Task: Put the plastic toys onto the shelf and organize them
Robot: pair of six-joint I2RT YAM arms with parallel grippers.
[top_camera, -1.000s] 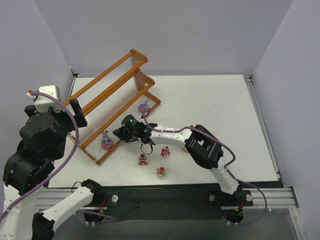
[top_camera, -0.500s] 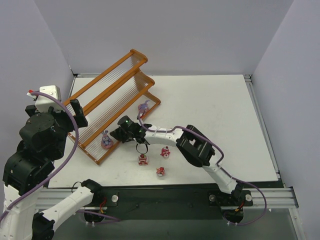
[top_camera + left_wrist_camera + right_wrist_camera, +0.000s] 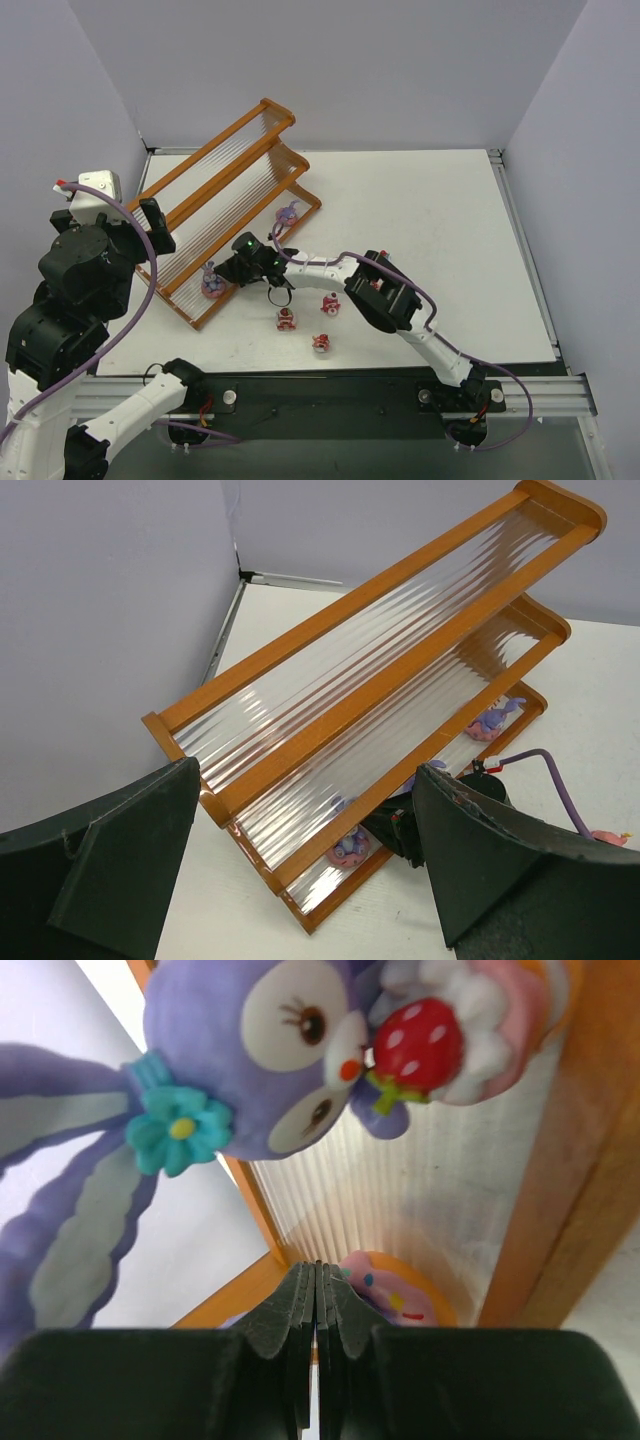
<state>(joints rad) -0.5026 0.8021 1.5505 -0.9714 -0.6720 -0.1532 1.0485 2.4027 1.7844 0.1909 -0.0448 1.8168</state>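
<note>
The shelf [image 3: 215,195] [image 3: 400,650] lies slantwise at the table's left. Its lowest tier holds a purple bunny toy [image 3: 211,280] [image 3: 350,846] near the near end and another [image 3: 288,213] [image 3: 490,721] at the far end. At least four small red and pink toys [image 3: 286,319] [image 3: 330,303] [image 3: 321,343] stand on the table. My right gripper [image 3: 234,271] [image 3: 317,1266] is shut with nothing between its fingers, low at the shelf's front rail beside the near bunny [image 3: 250,1070]. A pink sprinkled donut [image 3: 395,1292] shows just past its tips. My left gripper [image 3: 305,880] hangs open high above the shelf.
Grey walls close in the table [image 3: 430,220] at the left, back and right. The right arm's elbow [image 3: 385,295] rests low beside the loose toys. The shelf's near corner [image 3: 195,322] lies close to the table's front edge.
My right gripper has slid left along the shelf's front rail, closer to the near bunny toy. The left arm has not moved.
</note>
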